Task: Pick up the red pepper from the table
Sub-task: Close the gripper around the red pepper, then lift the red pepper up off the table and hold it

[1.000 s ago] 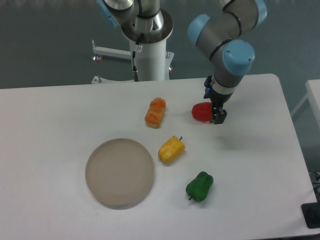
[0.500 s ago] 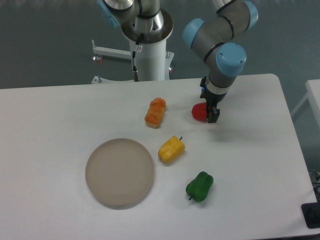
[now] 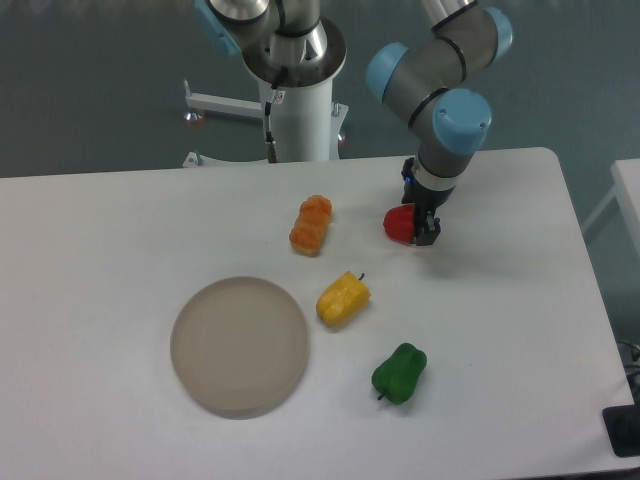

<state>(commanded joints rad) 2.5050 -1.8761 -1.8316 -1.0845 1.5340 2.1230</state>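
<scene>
The red pepper (image 3: 397, 224) lies on the white table (image 3: 500, 330), right of centre near the far edge. My gripper (image 3: 420, 226) is lowered straight onto its right side. A dark finger (image 3: 428, 232) covers the pepper's right part, and only the left half of the pepper shows. The other finger is hidden behind the wrist, so the gap between the fingers cannot be read. The pepper appears to rest on the tabletop.
An orange-brown croissant (image 3: 311, 224) lies left of the red pepper. A yellow pepper (image 3: 342, 298) and a green pepper (image 3: 400, 372) sit nearer the front. A round beige plate (image 3: 240, 345) is at the front left. The robot's base column (image 3: 296, 95) stands behind the table.
The gripper has shifted slightly left over the red pepper's right part, hiding more of it. In the last half second it barely moved. The pepper has stayed in place.
</scene>
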